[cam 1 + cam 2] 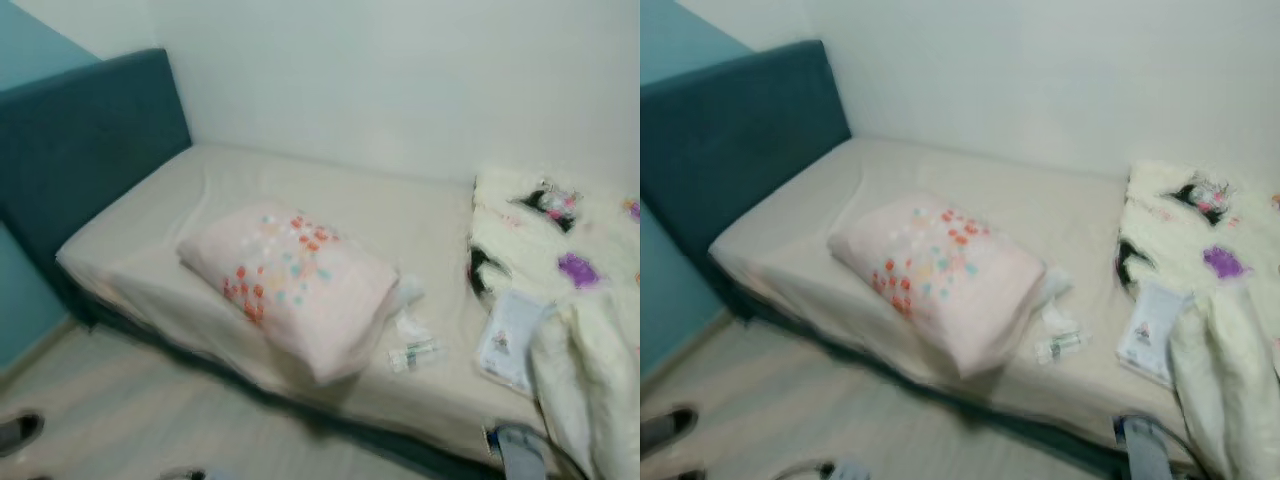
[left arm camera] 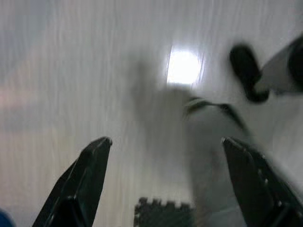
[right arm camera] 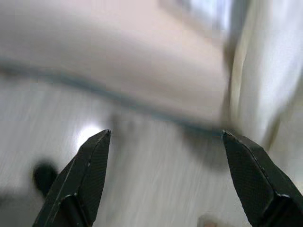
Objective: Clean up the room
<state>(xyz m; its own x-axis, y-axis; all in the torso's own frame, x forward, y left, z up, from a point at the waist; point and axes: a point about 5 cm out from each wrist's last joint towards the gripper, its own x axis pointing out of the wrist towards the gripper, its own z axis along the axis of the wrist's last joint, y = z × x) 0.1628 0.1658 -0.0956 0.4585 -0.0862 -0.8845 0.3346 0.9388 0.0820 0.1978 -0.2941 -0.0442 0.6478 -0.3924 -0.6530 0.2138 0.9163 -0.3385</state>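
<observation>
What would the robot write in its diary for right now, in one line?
view: bed | on it: pillow, blanket, small bottle | left tool: open | right tool: open

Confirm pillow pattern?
Pale pink pillow with red, orange and teal dots; clearest in the left eye view.
</observation>
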